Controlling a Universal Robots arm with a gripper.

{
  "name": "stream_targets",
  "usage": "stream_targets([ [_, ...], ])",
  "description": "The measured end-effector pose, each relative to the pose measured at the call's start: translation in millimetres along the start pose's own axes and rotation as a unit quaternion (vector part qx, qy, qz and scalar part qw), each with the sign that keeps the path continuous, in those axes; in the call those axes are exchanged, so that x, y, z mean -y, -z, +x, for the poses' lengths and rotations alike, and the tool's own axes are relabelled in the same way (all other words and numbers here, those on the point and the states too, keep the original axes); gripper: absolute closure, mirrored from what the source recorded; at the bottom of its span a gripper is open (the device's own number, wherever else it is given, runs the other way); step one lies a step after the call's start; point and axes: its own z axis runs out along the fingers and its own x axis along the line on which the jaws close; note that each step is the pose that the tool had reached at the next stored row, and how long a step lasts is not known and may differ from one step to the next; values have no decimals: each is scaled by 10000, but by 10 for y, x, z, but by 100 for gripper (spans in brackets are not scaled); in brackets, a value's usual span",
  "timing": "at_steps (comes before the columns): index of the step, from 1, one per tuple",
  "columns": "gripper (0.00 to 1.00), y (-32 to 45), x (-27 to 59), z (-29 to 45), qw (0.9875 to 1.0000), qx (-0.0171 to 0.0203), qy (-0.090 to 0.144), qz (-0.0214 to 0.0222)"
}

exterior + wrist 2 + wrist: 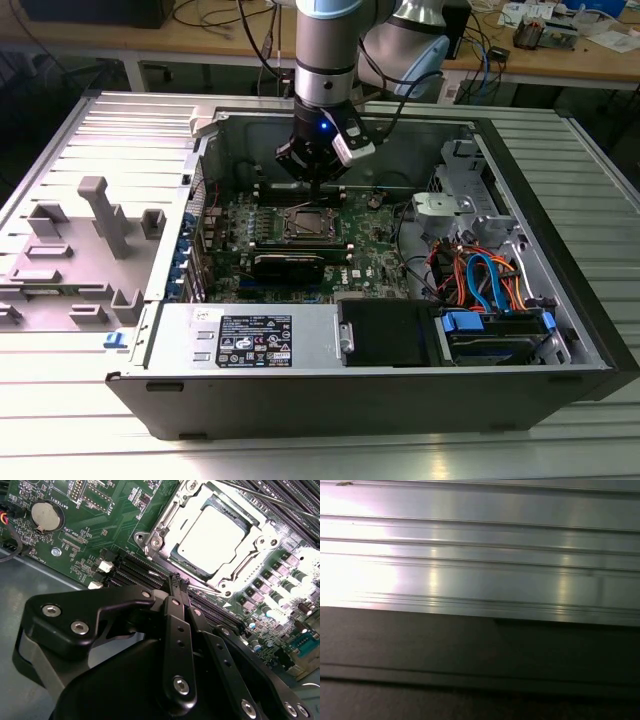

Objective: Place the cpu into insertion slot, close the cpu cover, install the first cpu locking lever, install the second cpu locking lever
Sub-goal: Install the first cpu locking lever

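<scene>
Your gripper (177,581) hangs clenched and empty just beside the insertion slot (190,564), mid-motherboard (115,510). The cpu (212,532) is seated there, with the cpu cover (167,522) lying down around it.

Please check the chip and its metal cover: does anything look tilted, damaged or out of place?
Nothing stands out. The chip lies flat and square in the window of the metal cover, which lies level, with no corner lifted. The gripper hangs beside them, shut and holding nothing.
</scene>
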Motion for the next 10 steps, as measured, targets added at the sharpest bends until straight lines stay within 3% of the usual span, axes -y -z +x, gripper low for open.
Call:
stream_targets([
  [10, 89, -20, 1, -14, 10000, 6, 0, 4],
])
